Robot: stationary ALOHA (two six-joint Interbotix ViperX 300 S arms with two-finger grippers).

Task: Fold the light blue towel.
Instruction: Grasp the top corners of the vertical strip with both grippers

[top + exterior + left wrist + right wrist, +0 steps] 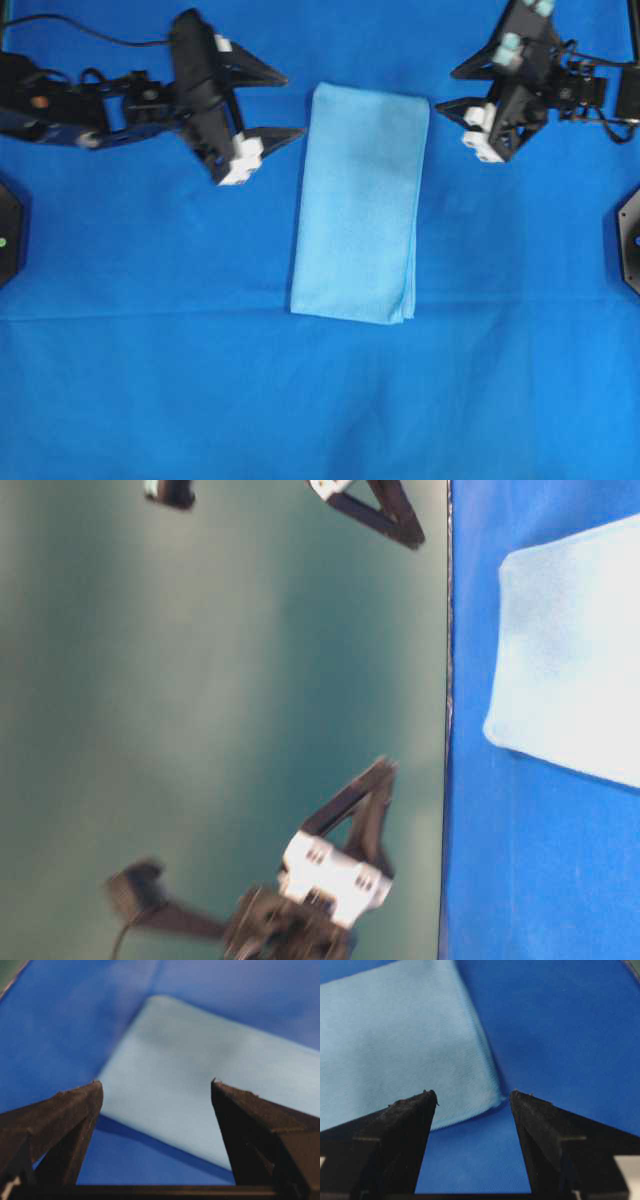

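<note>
Now the towel lies flat in the middle of the bench, already folded into a tall narrow rectangle, with stacked layers showing along its right edge and lower right corner. It rests on the blue cloth that covers the bench, a crease in that cloth running across just below the towel's bottom edge.

Left end effector hangs just off the towel's upper left edge, jaws spread wide, nothing between them. From its wrist view, the two dark fingers frame a towel corner with bare cloth beneath.

Right end effector sits just beside the towel's upper right corner, also released and empty. Its wrist view shows the towel's hemmed corner lying right between the parted fingers, not touched.

From table level, both end effectors hover clear above the surface, the left one a little blurred. Both arms reach in from the upper corners overhead.
</note>
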